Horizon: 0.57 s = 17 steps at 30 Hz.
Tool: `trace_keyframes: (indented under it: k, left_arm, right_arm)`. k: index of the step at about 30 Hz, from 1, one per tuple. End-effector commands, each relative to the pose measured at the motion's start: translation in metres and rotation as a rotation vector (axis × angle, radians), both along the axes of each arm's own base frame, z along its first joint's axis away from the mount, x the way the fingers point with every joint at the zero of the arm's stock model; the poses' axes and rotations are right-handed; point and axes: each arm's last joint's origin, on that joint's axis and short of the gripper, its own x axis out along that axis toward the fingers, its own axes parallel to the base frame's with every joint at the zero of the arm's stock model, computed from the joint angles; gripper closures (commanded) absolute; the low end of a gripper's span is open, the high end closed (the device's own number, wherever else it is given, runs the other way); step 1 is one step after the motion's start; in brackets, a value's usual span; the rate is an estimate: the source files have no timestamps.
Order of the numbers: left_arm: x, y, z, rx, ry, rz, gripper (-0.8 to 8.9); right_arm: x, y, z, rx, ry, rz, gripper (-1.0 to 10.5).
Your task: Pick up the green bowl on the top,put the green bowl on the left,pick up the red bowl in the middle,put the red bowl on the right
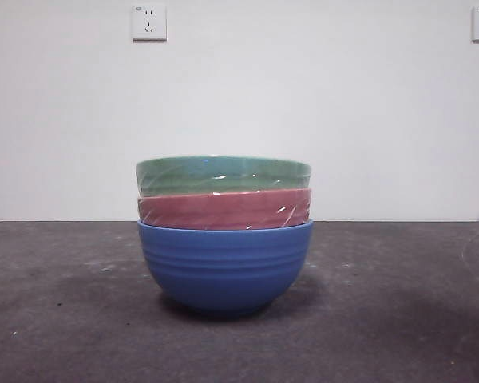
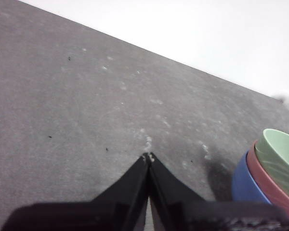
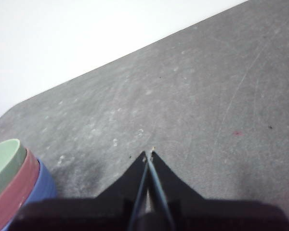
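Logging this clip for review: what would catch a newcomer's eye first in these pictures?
A stack of three nested bowls stands mid-table: the green bowl on top, the red bowl in the middle, a blue bowl at the bottom. Both arms wait off to the sides, the left pincer and the right pincer shut above bare grey table.

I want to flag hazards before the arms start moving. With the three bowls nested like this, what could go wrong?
1. The green bowl sits deep inside the red bowl, so lifting it may drag the red one up too.
2. Only the upper part of the green bowl shows above the red bowl, so a grasp could slip.
3. The left end effector and right end effector are both shut; they must open first.
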Motion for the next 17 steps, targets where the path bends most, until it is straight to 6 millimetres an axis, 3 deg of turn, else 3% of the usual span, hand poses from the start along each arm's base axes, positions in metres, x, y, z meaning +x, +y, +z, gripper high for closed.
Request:
trace_keyframes:
  k: [1, 6, 17]
  left_arm:
    - [-0.001, 0.0, 0.004, -0.038, 0.033, 0.001, 8.2]
    - [-0.002, 0.0, 0.026, -0.041, 0.07, -0.001, 8.2]
    - [0.018, -0.002, 0.111, 0.02, 0.057, -0.097, 8.2]
  right_arm:
    - [-0.001, 0.0, 0.008, 0.073, 0.008, -0.011, 9.6]
    - [0.0, 0.0, 0.032, 0.1, 0.018, -0.018, 9.6]
    - [0.018, 0.002, 0.104, 0.015, 0.084, 0.001, 9.6]
